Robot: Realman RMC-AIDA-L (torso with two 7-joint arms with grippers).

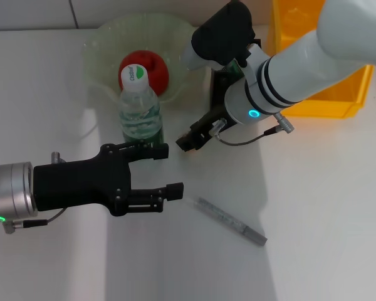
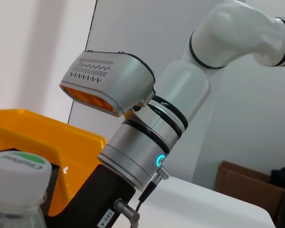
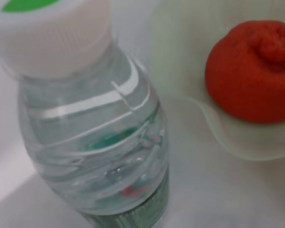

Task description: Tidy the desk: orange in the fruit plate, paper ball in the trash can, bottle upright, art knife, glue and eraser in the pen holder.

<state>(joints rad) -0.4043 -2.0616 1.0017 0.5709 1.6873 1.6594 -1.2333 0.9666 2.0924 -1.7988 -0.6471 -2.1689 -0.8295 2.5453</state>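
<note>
Desk (image 1: 313,207) first: I am seeing the yellow trash can (image 1: 319,94) standing at its far right. Beside it, the fruit plate (image 1: 106,44) is holding the orange (image 1: 158,70). My right gripper (image 1: 191,141) is hanging beside the pen holder (image 1: 220,84); I cannot tell its finger state. My left gripper (image 1: 163,170) is sitting with fingers apart, near the upright bottle (image 1: 140,113). Nearest me, a grey art knife (image 1: 232,221) is lying flat.

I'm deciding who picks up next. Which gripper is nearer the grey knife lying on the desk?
Left. The left gripper hovers open just beside the art knife, in front of the bottle. The right gripper sits farther back, nearer the pen holder.
</note>
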